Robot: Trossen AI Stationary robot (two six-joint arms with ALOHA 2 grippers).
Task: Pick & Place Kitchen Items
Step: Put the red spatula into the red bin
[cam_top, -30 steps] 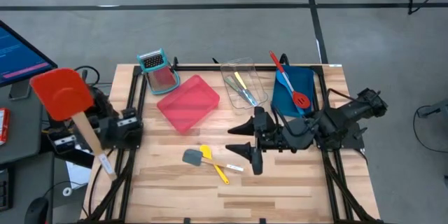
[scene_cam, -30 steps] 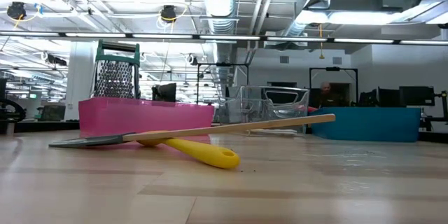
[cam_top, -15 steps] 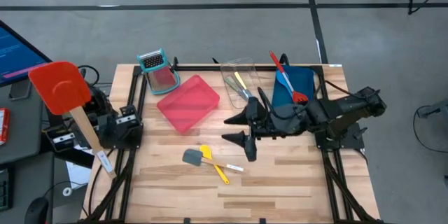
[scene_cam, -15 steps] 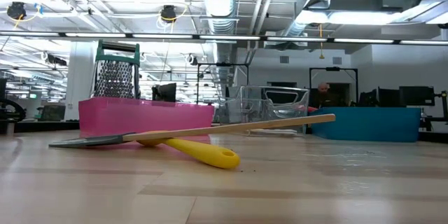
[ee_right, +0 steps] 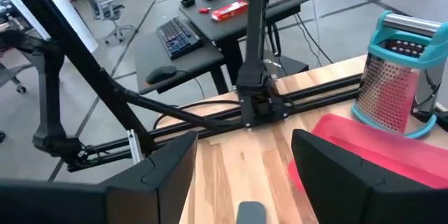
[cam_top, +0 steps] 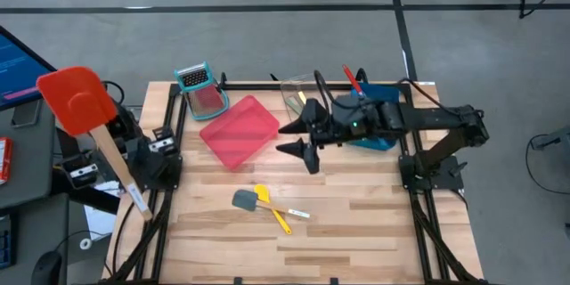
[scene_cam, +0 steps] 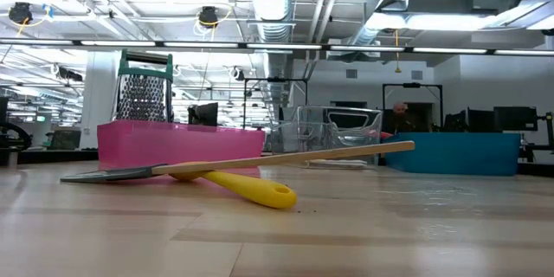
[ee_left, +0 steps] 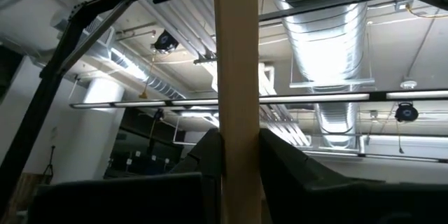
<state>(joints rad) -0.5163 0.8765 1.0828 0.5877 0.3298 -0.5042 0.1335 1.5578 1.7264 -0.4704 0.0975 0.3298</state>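
Note:
My left gripper (cam_top: 129, 176) is off the table's left edge, shut on the red wooden-handled spatula (cam_top: 77, 100), whose red blade stands high above it. My right gripper (cam_top: 296, 138) is open and empty above the table, between the red tray (cam_top: 239, 131) and the clear tray (cam_top: 307, 100). The grey-teal spatula (cam_top: 245, 199) lies on the table with its wooden handle resting across the yellow spoon (cam_top: 272, 209); both also show in the low view, the spatula (scene_cam: 112, 173) and the spoon (scene_cam: 251, 189). A red spoon (cam_top: 356, 83) lies over the blue tray (cam_top: 378, 107). My left gripper pinches the spatula's wooden handle (ee_left: 238, 147) between its two fingers (ee_left: 208, 157), toward the handle's lower end. The fingers point up and the handle runs up between them. The spatula is lifted clear, blade up, tilted toward the table's far left.
A teal-topped box grater (cam_top: 198, 85) stands at the far left beside the red tray. The clear tray holds slim utensils (cam_top: 307, 111). Bare wood lies along the table's near edge (cam_top: 294, 263). A desk with a keyboard (ee_right: 178, 38) stands beyond the table's left edge.
My right gripper has gone toward the table's far edge and a little left, staying open, from near the table's middle to between the red and clear trays. The red spatula in my left gripper has tipped slightly, its blade shifting toward the far left.

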